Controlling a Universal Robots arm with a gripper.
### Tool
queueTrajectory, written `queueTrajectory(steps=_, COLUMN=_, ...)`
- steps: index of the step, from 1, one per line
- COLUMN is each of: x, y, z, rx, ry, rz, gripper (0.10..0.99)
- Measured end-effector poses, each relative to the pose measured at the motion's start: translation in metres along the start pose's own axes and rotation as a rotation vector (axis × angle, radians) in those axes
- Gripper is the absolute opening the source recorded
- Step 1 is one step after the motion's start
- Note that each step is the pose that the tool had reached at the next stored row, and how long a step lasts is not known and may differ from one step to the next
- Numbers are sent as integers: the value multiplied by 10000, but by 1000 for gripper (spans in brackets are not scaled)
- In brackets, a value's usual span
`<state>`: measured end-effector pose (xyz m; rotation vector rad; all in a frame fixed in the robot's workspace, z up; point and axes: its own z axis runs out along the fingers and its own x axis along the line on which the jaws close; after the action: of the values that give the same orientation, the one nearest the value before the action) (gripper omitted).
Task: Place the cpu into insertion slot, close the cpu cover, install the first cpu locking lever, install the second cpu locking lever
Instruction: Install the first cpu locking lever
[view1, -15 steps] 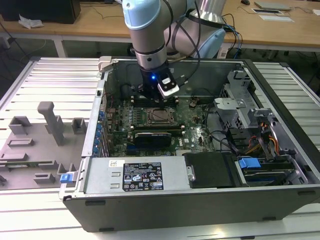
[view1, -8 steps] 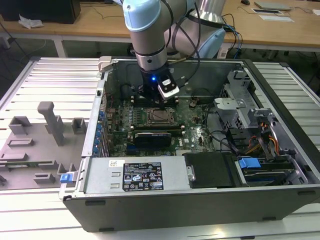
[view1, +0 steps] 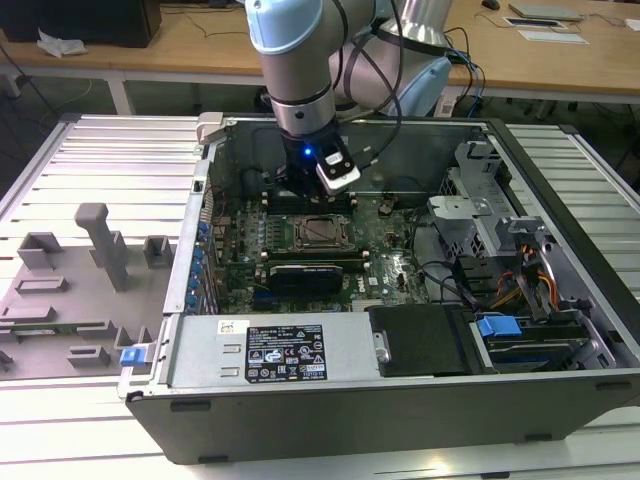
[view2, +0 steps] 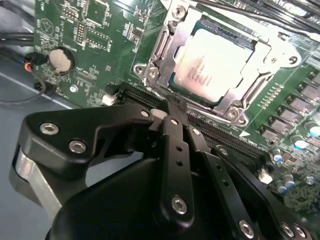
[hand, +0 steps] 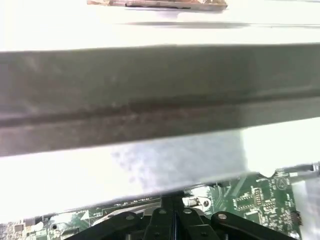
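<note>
Black claw (view2: 172, 117) fills the foreground of the second wrist view, fingers clenched together on nothing, tips just short of the socket edge, presumably to push rather than grip. Beyond it the cpu (view2: 212, 65), dull silver-grey, sits flat in the insertion slot, with the cpu cover (view2: 172, 42) framing it on the green motherboard (view2: 100, 35).
</note>
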<state>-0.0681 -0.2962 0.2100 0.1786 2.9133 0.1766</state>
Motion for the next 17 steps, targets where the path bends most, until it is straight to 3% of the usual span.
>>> queueTrajectory(steps=1, x=-4, y=3, z=-21, rx=20, ry=-2, rz=-3, gripper=106)
queueTrajectory(steps=3, x=-22, y=13, z=-101, rx=190, ry=-1, rz=-40, gripper=106)
queueTrajectory(steps=5, x=-27, y=13, z=-123, rx=270, ry=16, rz=-55, gripper=106)
queueTrajectory(steps=10, x=-27, y=11, z=-126, rx=318, ry=60, rz=-57, gripper=106)
queueTrajectory(steps=11, x=-29, y=12, z=-123, rx=321, ry=118, rz=-52, gripper=106)
queueTrajectory(steps=12, x=-37, y=12, z=-120, rx=325, ry=373, rz=-23, gripper=106)
queueTrajectory(steps=13, x=-48, y=11, z=-117, rx=342, ry=696, rz=15, gripper=106)
queueTrajectory(steps=14, x=-53, y=10, z=-116, rx=358, ry=836, rz=28, gripper=106)
queueTrajectory(steps=17, x=-53, y=7, z=-116, rx=357, ry=838, rz=27, gripper=106)
